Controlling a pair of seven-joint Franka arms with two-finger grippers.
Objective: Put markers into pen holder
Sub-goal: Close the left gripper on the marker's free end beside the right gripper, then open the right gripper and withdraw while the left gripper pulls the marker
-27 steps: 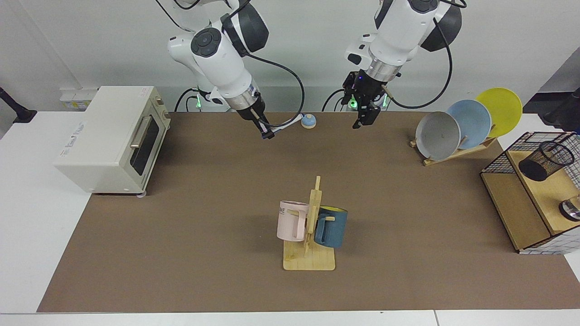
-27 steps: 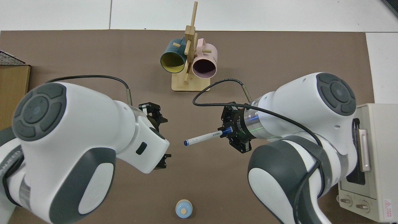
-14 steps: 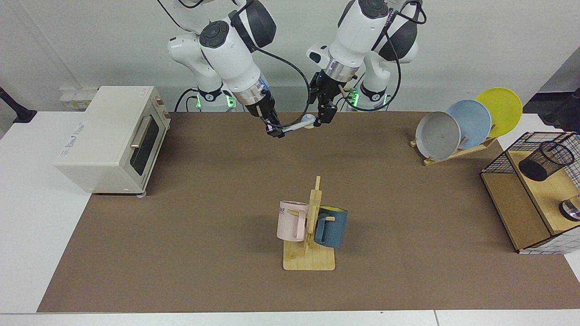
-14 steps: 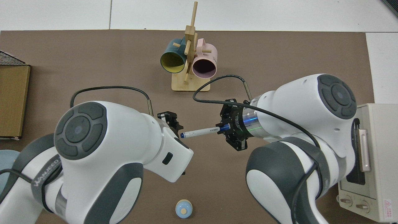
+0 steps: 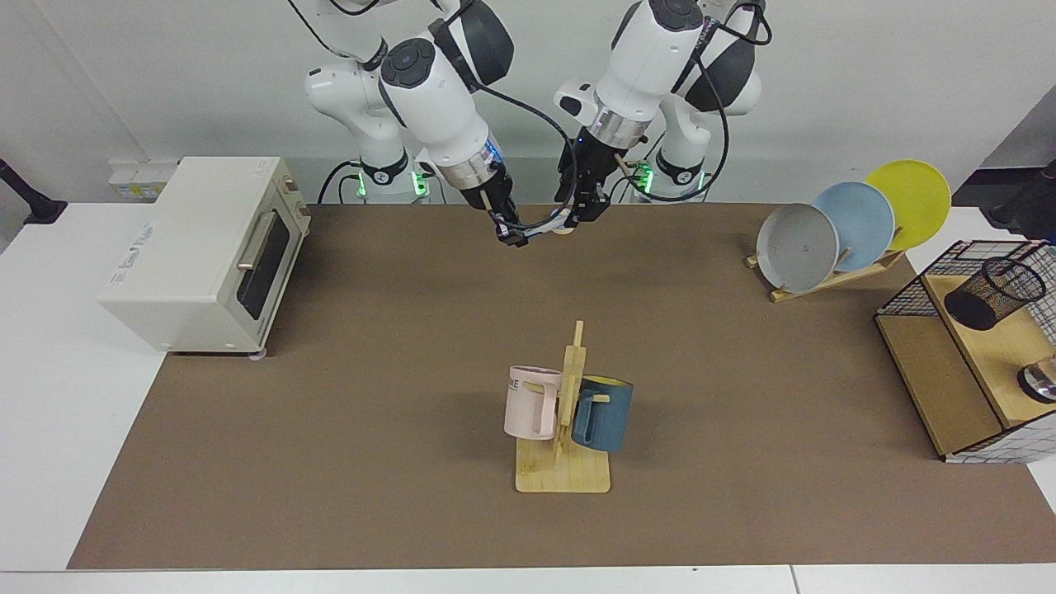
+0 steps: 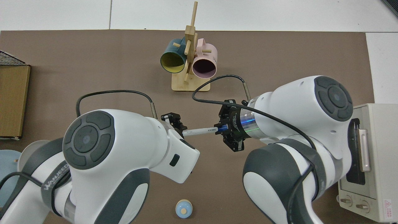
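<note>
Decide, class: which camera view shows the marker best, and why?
The top view shows it best: the marker lies lengthwise, spanning between the right pincer, which grips it, and the left pincer at its other end. In the facing view the marker is only a short sliver between the two pincers.

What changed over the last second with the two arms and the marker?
The left gripper moved in closer to the marker's free end; whether it grips is unclear. The right gripper, holding the marker throughout, edged toward it. Pen holder and mugs stayed put.
</note>
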